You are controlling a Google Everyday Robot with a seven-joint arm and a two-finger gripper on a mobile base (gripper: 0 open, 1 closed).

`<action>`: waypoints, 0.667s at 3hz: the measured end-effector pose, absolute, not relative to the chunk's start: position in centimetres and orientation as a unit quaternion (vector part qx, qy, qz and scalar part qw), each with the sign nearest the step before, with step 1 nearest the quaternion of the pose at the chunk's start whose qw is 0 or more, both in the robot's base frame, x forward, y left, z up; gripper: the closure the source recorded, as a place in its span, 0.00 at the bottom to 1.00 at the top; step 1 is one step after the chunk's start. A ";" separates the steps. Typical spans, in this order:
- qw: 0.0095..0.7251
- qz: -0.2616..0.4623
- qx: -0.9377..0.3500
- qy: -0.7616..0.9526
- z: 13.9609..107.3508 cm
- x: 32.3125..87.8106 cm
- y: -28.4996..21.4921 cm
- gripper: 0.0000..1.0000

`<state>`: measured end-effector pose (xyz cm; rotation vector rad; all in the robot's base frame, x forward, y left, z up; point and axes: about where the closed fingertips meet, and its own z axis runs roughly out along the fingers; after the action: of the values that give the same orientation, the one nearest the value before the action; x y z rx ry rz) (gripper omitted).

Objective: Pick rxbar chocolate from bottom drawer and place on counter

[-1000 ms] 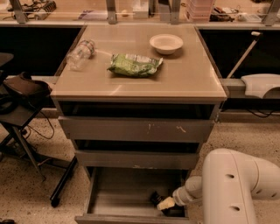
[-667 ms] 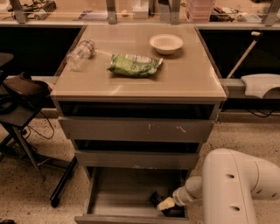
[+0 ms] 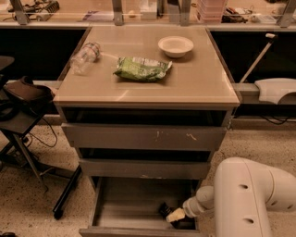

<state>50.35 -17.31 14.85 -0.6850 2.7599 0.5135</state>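
The bottom drawer is pulled open below two shallower grey drawers, and its grey inside shows. My gripper reaches down into its right front corner from the white arm at the lower right. A small dark shape under the gripper may be the rxbar chocolate, but I cannot make it out. The tan counter tops the cabinet.
On the counter lie a green snack bag, a clear plastic bottle on its side and a white bowl. A black stand with a dark object stands at the left. A cluttered shelf runs along the back.
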 end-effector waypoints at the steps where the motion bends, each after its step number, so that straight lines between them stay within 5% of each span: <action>1: 0.133 0.174 -0.236 0.947 15.5 50.4 -17.3 0.00; 2: 0.141 0.172 -0.243 0.944 16.0 50.5 -17.5 0.00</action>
<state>50.51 -17.50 15.98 -0.7023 2.7258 0.4966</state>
